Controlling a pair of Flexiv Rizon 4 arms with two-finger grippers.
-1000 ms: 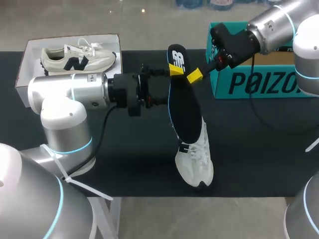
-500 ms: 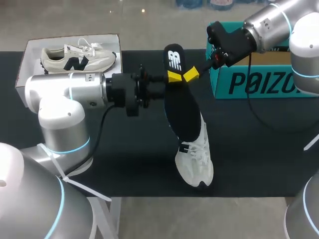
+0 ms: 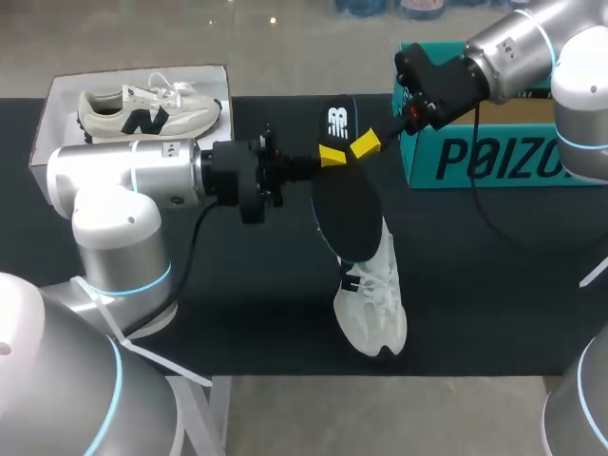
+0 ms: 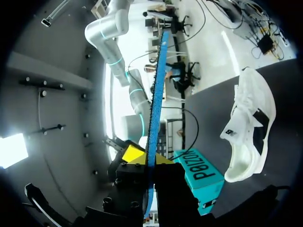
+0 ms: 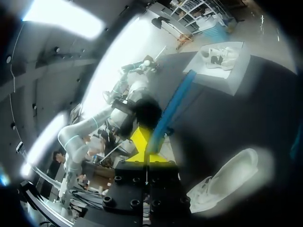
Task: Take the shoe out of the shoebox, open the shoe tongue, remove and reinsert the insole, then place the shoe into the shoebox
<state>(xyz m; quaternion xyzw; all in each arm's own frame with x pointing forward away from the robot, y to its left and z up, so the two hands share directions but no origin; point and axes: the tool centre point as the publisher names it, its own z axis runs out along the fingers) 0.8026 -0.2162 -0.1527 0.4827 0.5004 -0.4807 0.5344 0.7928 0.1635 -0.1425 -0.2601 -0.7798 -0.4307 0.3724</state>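
Beneath both tools spreads the dark bench (image 3: 475, 275). Just behind the right tool (image 3: 364, 144), beside its arm, stands the teal shoebox (image 3: 475, 161). Well behind the left tool (image 3: 331, 156), back past its wrist, a white tray (image 3: 47, 114) holds a cream sneaker (image 3: 142, 109). Below the tools the white shoe (image 3: 372, 313) lies on the bench. Between the tools hangs the dark, blue-edged insole (image 3: 347, 214), its lower end over the shoe. Each tool is clamped on the insole's upper part, one from either side, with their yellow tips close together.
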